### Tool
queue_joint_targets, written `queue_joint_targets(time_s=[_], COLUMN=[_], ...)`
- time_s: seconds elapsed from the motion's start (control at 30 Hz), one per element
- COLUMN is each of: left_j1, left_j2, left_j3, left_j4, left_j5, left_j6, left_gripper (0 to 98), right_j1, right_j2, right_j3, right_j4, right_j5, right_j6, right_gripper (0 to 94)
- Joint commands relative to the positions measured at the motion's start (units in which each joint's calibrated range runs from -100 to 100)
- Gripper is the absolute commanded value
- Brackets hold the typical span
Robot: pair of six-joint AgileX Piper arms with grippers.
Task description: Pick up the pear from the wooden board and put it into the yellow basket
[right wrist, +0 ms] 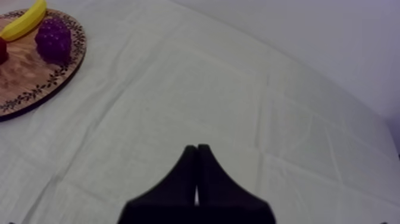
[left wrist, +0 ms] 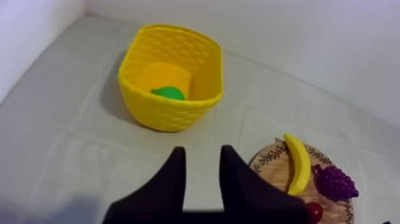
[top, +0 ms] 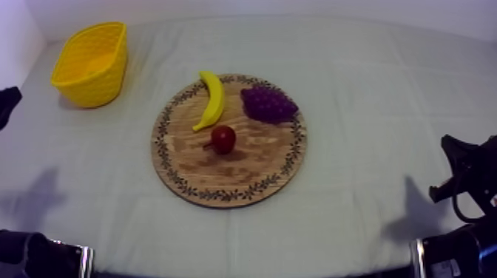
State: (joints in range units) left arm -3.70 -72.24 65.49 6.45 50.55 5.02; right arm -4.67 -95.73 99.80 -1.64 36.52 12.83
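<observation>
Pear [left wrist: 168, 93] off the board [top: 222, 174] altogether: down inside the basket [left wrist: 172, 113], green against the yellow floor, close to the wall nearest the left gripper [left wrist: 203, 154]. Basket upright on the cloth [right wrist: 208, 89], well apart from the board, out beyond its far-left rim in the top view.

On the board, three fruits. Banana [top: 212, 100] curved along the far-left part, its far end reaching the patterned rim. Grapes [top: 268, 103] on the far-right part, near the banana's far end, a strip of bare wood between the two. Red fruit [top: 223, 138] close to the board's middle, just beside the banana's near tip; touching or not, cannot tell.

Left gripper over bare cloth, off the board on the basket's side, pointed toward the basket. Fingers spread, with only cloth showing in the gap between them, gripping nothing.

Right gripper [right wrist: 197, 149] over bare cloth, well apart from the board, on the side nearest the grapes. Fingers pressed together into a narrow wedge, nothing pinched.

In the top view, black parts of the left arm [top: 37, 255] and right arm [top: 466, 177] low at either side of the board, both clear of its rim.
</observation>
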Motion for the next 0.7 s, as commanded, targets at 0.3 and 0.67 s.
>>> queue_joint_targets(time_s=[0.3, 0.67], left_j1=[0.7, 0.6], left_j2=[-12.5, -21.9], left_j3=[19.3, 27.2], left_j4=[0.00, -0.09], left_j5=[-10.6, -10.5], left_j6=[-1.4, -2.8], left_gripper=[1.3, 0.1], right_j1=[0.0, 0.0], right_j2=[0.0, 0.0], right_j3=[0.0, 0.0], right_j4=[0.0, 0.0], right_j5=[0.0, 0.0], right_j6=[0.0, 0.0], right_gripper=[0.2, 0.2])
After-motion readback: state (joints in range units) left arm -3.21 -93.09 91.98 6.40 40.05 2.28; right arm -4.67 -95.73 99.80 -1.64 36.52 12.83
